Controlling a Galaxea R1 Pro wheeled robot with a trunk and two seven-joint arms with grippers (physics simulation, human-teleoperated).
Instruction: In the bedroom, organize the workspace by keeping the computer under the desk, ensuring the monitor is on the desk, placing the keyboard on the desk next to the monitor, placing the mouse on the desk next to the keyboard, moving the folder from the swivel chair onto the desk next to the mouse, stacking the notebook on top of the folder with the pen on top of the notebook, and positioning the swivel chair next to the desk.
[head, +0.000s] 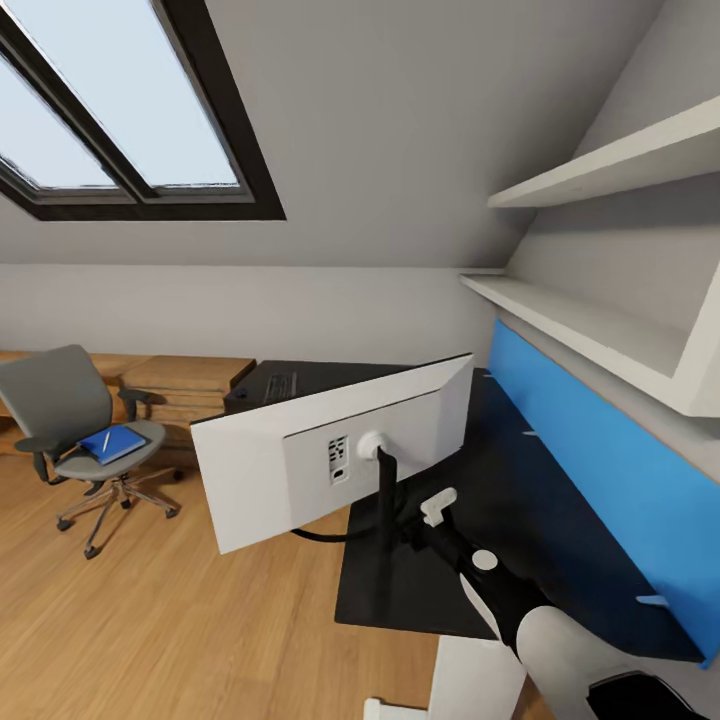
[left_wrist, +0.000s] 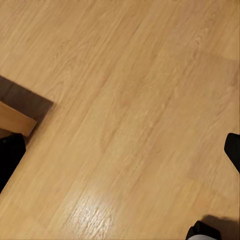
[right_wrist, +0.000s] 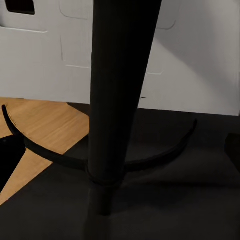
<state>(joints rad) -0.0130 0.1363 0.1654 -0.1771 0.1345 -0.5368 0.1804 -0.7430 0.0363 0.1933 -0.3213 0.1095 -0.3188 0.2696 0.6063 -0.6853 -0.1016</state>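
The monitor (head: 300, 455) shows its white back and stands on a black stem (right_wrist: 117, 100) at the left edge of the desk (head: 520, 500). Its thin round base (right_wrist: 150, 161) reaches past that edge over the floor. My right gripper (head: 408, 518) is open with the stem between its fingers (right_wrist: 232, 150). At far left stands the swivel chair (head: 60, 405), with the blue folder (head: 115, 443) and the pen (head: 105, 439) on its seat. My left gripper (left_wrist: 120, 155) hangs open over bare wood floor. The keyboard lies behind the monitor; mouse, notebook and computer are out of view.
A black box-like unit (head: 290, 380) stands behind the monitor, with low wooden furniture (head: 185, 385) along the wall. White shelves (head: 600, 330) hang above the desk's blue back panel (head: 600, 470). Wood floor (head: 200, 610) lies open between chair and desk.
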